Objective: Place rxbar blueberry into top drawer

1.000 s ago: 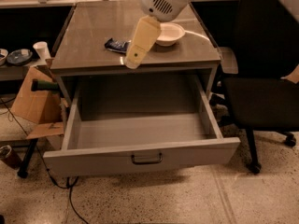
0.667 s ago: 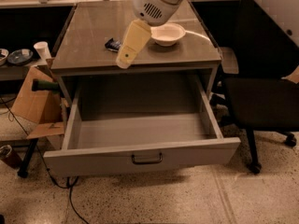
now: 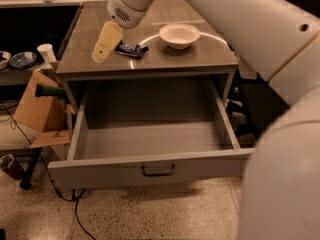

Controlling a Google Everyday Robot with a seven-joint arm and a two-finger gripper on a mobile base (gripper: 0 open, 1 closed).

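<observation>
**Operator:** Where's the gripper?

**Spotter:** Your gripper (image 3: pixel 106 44) hangs over the tabletop (image 3: pixel 200 59), near its 9 o'clock edge. It slants down toward 7 o'clock from the big white arm (image 3: pixel 240 19).

**Operator:** And the jaws?

**Spotter:** You cannot tell from this view whether they stand wide or narrow.

**Operator:** The snack bar?

**Spotter:** Your dark blue snack bar (image 3: pixel 129 49) lies flat on the tabletop, just beside the gripper at its 3 o'clock. Whether the two touch, you can't tell. The white bowl (image 3: pixel 179 35) sits at the bar's 2 o'clock, apart from it.

**Operator:** The drawer?

**Spotter:** Your top drawer (image 3: pixel 150 139) is pulled out toward 6 o'clock below the tabletop, with the dark handle (image 3: pixel 158 170) centred on its front. A cardboard box (image 3: pixel 37 109) stands at its 9 o'clock.
</observation>
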